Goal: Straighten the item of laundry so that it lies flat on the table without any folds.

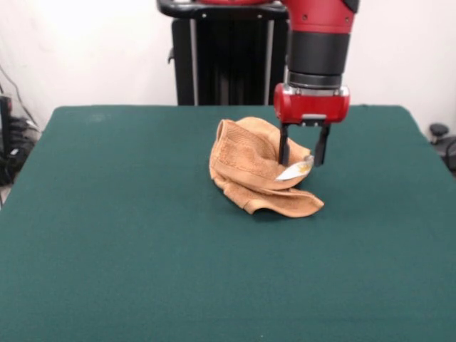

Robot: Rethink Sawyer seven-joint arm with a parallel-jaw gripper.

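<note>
A crumpled towel [255, 171] is shown heaped near the centre of the counter [107, 235]. At its right edge, beside the white tag [296, 171], the hand [303, 158] is seen fully spread, fingers straddling a fold. If several layers are pinched together, the folds may merely be dragged rather than opened.

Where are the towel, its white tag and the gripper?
towel [246, 160]: front view, on the crumpled terry body, left of the fingers.
tag [294, 172]: front view, on the white tag's middle.
gripper [303, 153]: front view, midway between the two dark fingertips, which stand apart.
</note>
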